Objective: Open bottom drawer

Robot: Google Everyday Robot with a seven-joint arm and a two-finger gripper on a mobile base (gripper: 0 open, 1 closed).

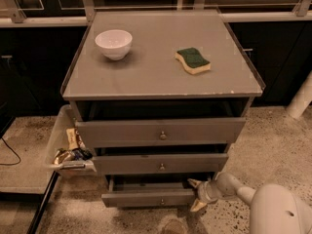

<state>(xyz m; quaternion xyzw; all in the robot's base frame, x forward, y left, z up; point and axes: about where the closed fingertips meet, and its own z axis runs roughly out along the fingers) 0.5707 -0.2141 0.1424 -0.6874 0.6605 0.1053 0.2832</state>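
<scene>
I am seeing the pale two-finger gripper sitting low at the near right of the scene, with its jaws standing wide apart, one above the other. The upper fingertip is lying at the top right corner of the bottom drawer's front and the lower one is hanging just under that corner. I cannot tell whether they are pinching it. The white rounded arm is reaching in from the near right.

The narrow grey flat-fronted bottom drawer is sitting at the foot of the grey three-drawer cabinet, drawn out a little, with a strip of its grey inside showing behind the front. The wider grey middle drawer and top drawer are standing above it, each with a small round knob.

On the flat grey cabinet top a white round bowl is resting far left, and a green-and-yellow sponge is lying well apart to its right. A clear plastic bin of packets is sitting beside the cabinet's left. The speckled stone floor is spreading around, with dark cabinets behind.
</scene>
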